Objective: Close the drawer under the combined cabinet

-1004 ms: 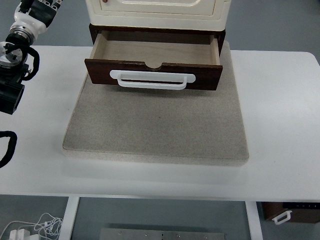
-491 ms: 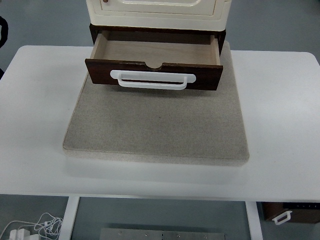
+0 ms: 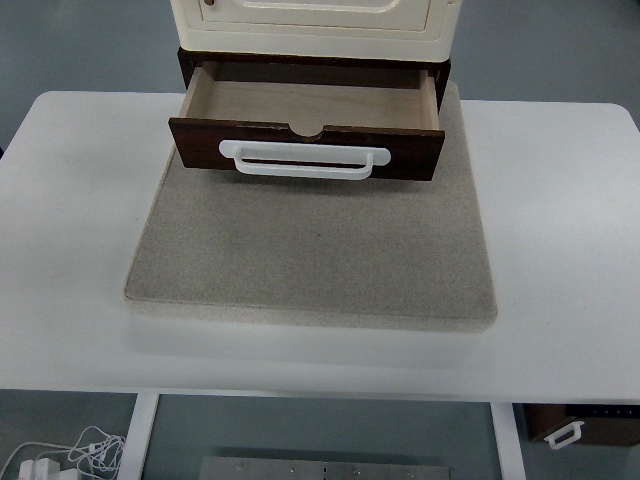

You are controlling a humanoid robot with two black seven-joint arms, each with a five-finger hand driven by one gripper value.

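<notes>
A dark brown wooden drawer (image 3: 306, 125) stands pulled out from under the cream cabinet (image 3: 314, 25) at the top middle. Its inside is bare light wood with nothing in it. A white bar handle (image 3: 304, 160) runs across the drawer's front panel. Neither of my hands shows anywhere in the top view.
The cabinet stands on a grey stone-like slab (image 3: 312, 250) that lies on a white table (image 3: 560, 230). A second small brown drawer with a white handle (image 3: 565, 432) sits below the table at the bottom right. White cables (image 3: 60, 452) lie on the floor at bottom left.
My left arm, seen at the left edge a second ago, has withdrawn out of the picture. The drawer has not moved.
</notes>
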